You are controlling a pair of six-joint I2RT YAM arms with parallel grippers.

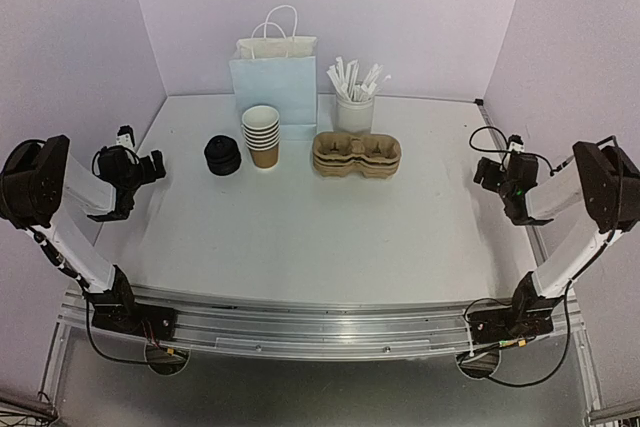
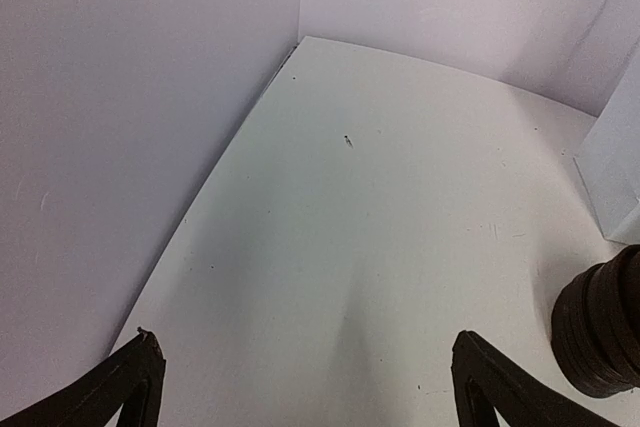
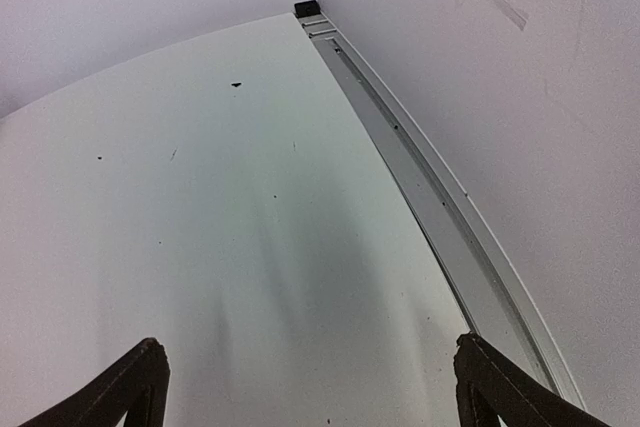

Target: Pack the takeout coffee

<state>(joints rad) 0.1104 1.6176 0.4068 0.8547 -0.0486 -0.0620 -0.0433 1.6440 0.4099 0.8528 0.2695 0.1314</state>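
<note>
A stack of brown kraft-paper cups [image 1: 262,135] with white rims stands at the back middle of the table. A stack of black lids [image 1: 222,155] sits just left of it and shows at the right edge of the left wrist view [image 2: 603,332]. My left gripper [image 1: 150,169] is open and empty, left of the lids, over bare table [image 2: 305,372]. My right gripper [image 1: 487,175] is open and empty at the far right, over bare table near the metal rail [image 3: 310,377].
A light blue paper bag [image 1: 274,82] with handles stands behind the cups. A stack of brown pulp cup carriers [image 1: 356,154] lies right of the cups. A white cup of wrapped straws [image 1: 354,107] stands behind it. Walls close in left, right and back.
</note>
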